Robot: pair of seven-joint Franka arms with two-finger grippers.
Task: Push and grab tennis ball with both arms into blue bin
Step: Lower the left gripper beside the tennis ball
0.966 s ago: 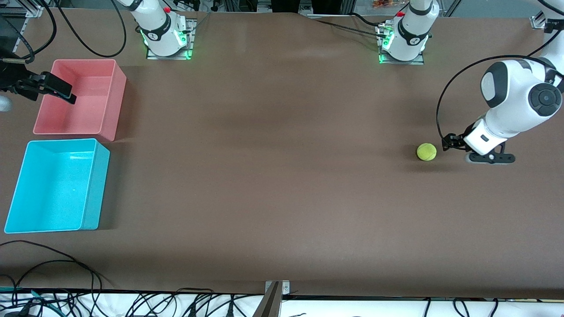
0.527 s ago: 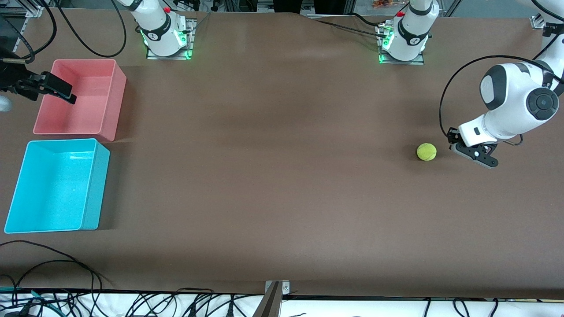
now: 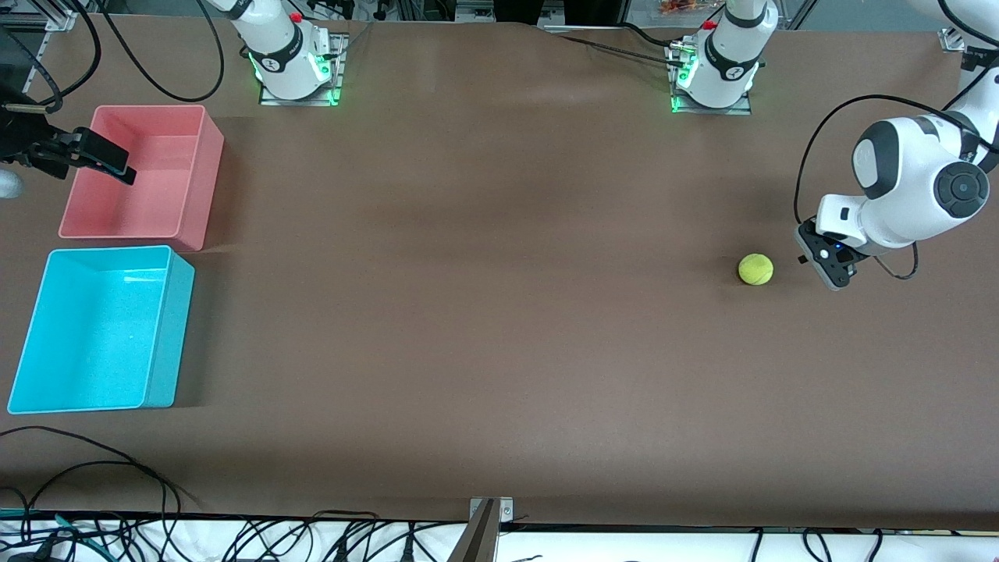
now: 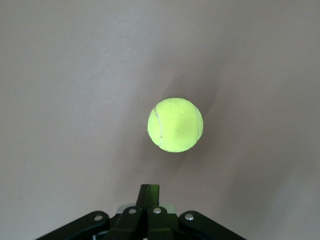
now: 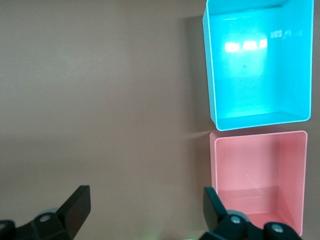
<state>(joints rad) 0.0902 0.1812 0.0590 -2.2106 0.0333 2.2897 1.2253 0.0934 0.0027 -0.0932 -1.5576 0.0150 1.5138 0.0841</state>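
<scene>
The tennis ball (image 3: pixel 755 268) sits on the table (image 3: pixel 484 312) near the left arm's end, well apart from the blue bin (image 3: pixel 168 336). The left gripper (image 3: pixel 832 275) is just beside it, fingers pressed together and empty. The right gripper (image 3: pixel 94 160) waits over the table beside the pink bin (image 3: pixel 199 179), fingers spread wide.

1. The front view is evenly lit and bright; my table (image 3: pixel 499 312) looks a flat brown with soft paler bands across the upper middle of the frame.
2. Shadows are weak. A small dark shadow lies under the tennis ball (image 3: pixel 755 269), and a soft one lies along the side of the blue bin (image 3: pixel 168 328).
3. In my left wrist view the ball (image 4: pixel 175 124) is a little blurred at its edge, with a faint smear beside it.
4. In my right wrist view, white glare patches sit on the floor of the blue bin (image 5: pixel 295 65), in the upper right of the frame.
5. Green light glows at both my bases, at the top of the front view.
</scene>
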